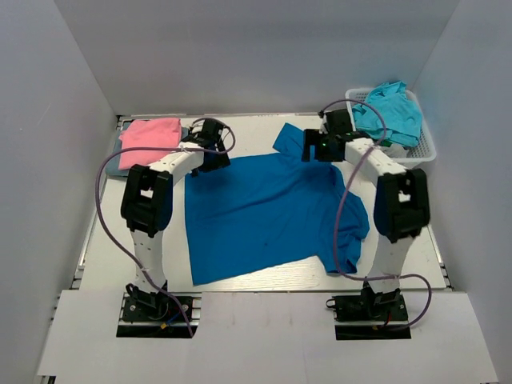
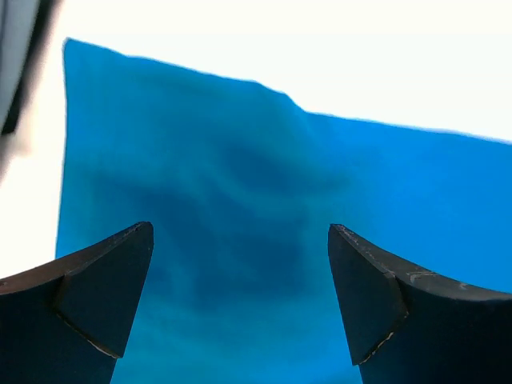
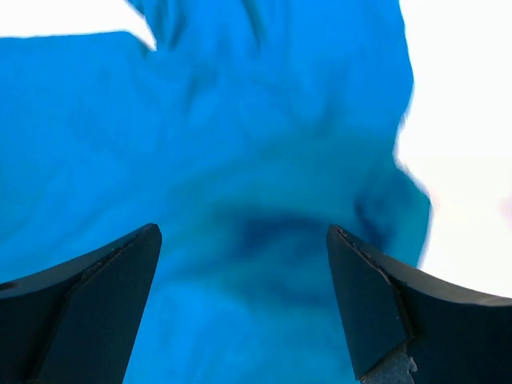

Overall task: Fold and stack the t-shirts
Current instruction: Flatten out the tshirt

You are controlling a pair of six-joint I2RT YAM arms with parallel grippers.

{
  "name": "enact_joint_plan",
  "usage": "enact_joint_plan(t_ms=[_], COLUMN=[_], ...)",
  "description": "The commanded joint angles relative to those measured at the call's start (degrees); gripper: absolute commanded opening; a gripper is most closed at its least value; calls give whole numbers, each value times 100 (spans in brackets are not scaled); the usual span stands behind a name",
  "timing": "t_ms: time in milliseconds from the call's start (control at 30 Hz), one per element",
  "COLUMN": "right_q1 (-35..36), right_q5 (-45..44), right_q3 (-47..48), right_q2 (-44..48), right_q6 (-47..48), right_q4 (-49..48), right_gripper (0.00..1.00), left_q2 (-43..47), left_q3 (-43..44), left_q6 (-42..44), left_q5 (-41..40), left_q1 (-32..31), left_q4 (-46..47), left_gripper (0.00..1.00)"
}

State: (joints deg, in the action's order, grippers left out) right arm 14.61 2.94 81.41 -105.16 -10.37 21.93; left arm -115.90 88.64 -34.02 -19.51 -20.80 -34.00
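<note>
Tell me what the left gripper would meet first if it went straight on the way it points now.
The royal-blue t-shirt. The left gripper, jaws open, points at this shirt near one corner, with nothing between them. Its distance from the shirt is unclear.

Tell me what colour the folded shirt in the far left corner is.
Pink. The folded pink cotton t-shirt shows best in the top external view.

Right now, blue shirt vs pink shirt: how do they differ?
The blue shirt lies spread open mid-table; the pink shirt is folded compact at the far left. The blue shirt covers far more surface than the pink shirt. Both are plain-coloured and lying down, neither lifted.
</note>
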Motion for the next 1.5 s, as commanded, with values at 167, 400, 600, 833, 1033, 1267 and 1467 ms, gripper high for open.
enact_joint_plan(t_ms=[167, 400, 600, 833, 1033, 1267, 1467], right_q1=[191, 165, 130, -2, 138, 332, 578], right_q5=[-250, -865, -1058, -937, -785, -1770, -1324], right_q3=[1984, 2800, 4014, 3944, 4076, 1364, -1458], right_q2=[-2007, -2860, -3914, -3678, -2522, -305, 1663], right_q6=[-43, -588, -1053, -1328, -494, -1045, -1766], right_q4=[373, 890, 1332, -354, -34, 1100, 1857], right_gripper=[90, 90, 90, 90, 90, 90, 90], left_q2=[-618, -1312, -2420, -2693, -1807, 90, 3087], left_q3=[460, 1005, 2656, 3424, 3528, 1977, -1837], left_q6=[97, 458, 704, 1230, 1582, 1041, -347], left_q5=[342, 368, 738, 1018, 1072, 1220, 1152], left_q1=[427, 664, 840, 902, 841, 726, 726], left_q4=[122, 183, -98, 173, 80, -731, -608], left_gripper=[100, 100, 100, 100, 100, 100, 100])
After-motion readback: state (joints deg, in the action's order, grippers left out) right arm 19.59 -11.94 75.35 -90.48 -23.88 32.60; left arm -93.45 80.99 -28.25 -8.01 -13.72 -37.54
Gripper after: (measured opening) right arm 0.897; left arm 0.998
